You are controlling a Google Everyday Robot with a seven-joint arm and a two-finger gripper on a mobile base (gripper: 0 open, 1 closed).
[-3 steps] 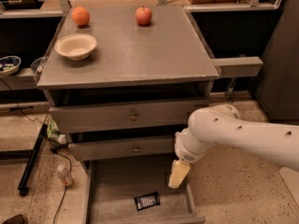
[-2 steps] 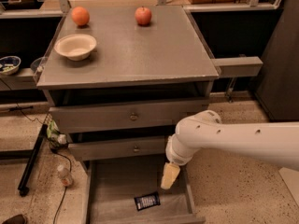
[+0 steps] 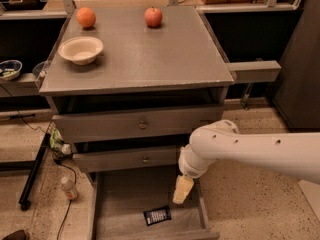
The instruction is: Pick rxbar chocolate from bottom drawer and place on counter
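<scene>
The rxbar chocolate (image 3: 157, 215) lies flat on the floor of the open bottom drawer (image 3: 112, 206), a small dark wrapper with pale print near the drawer's front. My gripper (image 3: 182, 190) hangs from the white arm above the drawer's right side, a short way up and to the right of the bar and apart from it. Its pale fingers point down into the drawer. The counter (image 3: 150, 54) is the broad grey top of the cabinet, above the two shallower drawers.
On the counter stand a white bowl (image 3: 80, 49) at the left, an orange (image 3: 86, 17) at the back left and a red apple (image 3: 153, 17) at the back. A grey side shelf (image 3: 252, 71) juts out right. A bottle (image 3: 69, 188) and cables lie on the floor left.
The arm has swung left, and the gripper has moved leftward over the open bottom drawer, closer to the bar. The bar has not moved.
</scene>
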